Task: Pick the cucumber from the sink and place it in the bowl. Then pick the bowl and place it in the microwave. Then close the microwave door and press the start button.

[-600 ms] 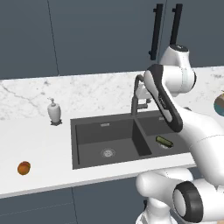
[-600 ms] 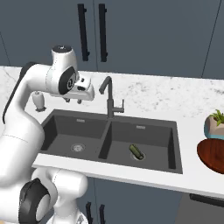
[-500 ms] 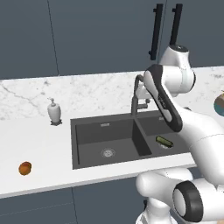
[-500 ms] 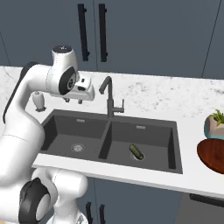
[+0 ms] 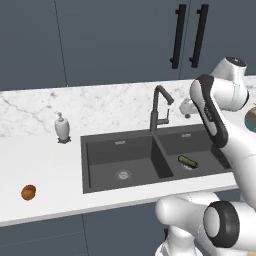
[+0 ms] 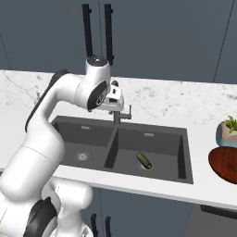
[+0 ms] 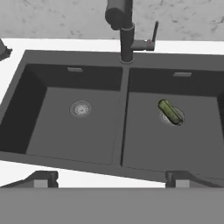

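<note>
The cucumber [image 5: 187, 161] [image 6: 144, 160] [image 7: 170, 111] is small and dark green. It lies across the drain of the right basin of the dark grey sink [image 5: 110, 150] [image 6: 69, 127] [image 7: 39, 87]. My gripper [image 6: 115, 95] [image 5: 186, 106] [image 7: 112, 179] hangs open above the sink by the faucet [image 5: 157, 107] [image 7: 126, 30], well above the cucumber and holding nothing. At the right edge of the left base view a blue-teal and tan round plant pot shows in part behind my arm. The microwave and its door are out of view.
A soap dispenser [image 5: 62, 127] stands left of the sink and a round orange-brown fruit [image 5: 28, 192] lies near the counter's front edge. In the right base view, a teal pot with green leaves [image 6: 227, 133] and a dark brown round dish [image 6: 224, 164] sit right of the sink.
The arm has swung to the right, carrying the open gripper from over the left basin to beside the faucet. The cucumber has not moved.
</note>
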